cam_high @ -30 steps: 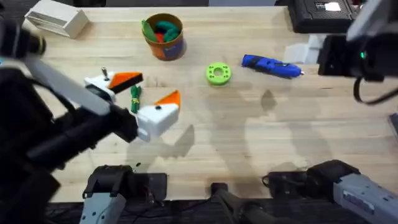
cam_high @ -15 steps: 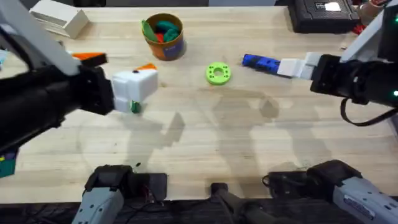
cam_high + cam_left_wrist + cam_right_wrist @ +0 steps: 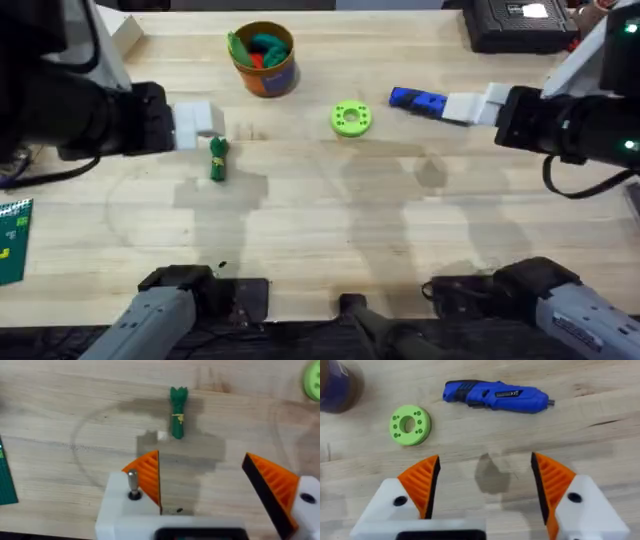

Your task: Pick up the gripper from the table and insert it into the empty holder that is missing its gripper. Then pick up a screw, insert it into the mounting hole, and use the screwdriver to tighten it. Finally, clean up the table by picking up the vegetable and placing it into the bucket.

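Note:
The dark-green vegetable [image 3: 218,158] [image 3: 177,412] lies on the table just right of my left gripper [image 3: 197,125] [image 3: 210,480], which hangs open above the wood with nothing between its fingers. One of its white finger blocks [image 3: 122,507], the holder, carries an orange wedge [image 3: 147,477], the task's gripper. A silver screw [image 3: 132,482] stands up from that block. The blue screwdriver [image 3: 418,99] [image 3: 497,396] lies at the far right. My right gripper [image 3: 470,107] [image 3: 485,485] hovers open over its tip end. The orange bucket [image 3: 263,58] stands at the back.
A bright green ring disc [image 3: 350,118] [image 3: 410,425] lies between the bucket and the screwdriver. A white box [image 3: 128,32] sits at the back left, and a black device [image 3: 515,25] at the back right. A green board [image 3: 10,240] lies at the left edge.
My left arm swung left and toward the back, so its gripper moved off the vegetable, which now lies uncovered. My right gripper came in to the left, over the screwdriver's end.

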Robot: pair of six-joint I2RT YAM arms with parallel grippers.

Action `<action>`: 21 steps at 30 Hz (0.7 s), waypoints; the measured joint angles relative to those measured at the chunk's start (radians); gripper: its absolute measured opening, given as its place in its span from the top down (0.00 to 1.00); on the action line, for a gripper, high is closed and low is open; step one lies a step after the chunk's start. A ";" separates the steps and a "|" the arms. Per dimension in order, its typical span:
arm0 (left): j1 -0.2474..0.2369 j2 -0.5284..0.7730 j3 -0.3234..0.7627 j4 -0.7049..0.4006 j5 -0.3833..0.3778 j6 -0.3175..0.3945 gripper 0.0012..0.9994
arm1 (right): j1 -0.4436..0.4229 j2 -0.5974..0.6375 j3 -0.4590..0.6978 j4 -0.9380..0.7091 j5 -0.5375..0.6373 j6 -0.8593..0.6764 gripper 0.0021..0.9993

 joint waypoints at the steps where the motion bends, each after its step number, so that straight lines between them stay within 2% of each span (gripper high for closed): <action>1: 0.007 0.010 -0.009 0.016 -0.007 -0.008 0.01 | 0.000 0.000 0.000 0.000 0.000 0.000 0.01; 5: 0.032 0.030 -0.085 0.093 -0.013 -0.033 0.01 | 0.000 0.000 0.000 0.000 0.000 0.000 0.01; 11: 0.034 0.116 -0.207 0.221 0.007 -0.043 0.01 | 0.000 0.029 0.000 0.001 0.000 0.000 0.01; 21: 0.035 0.386 -0.225 0.415 0.018 -0.040 0.01 | 0.000 0.078 0.000 0.008 0.000 0.000 0.01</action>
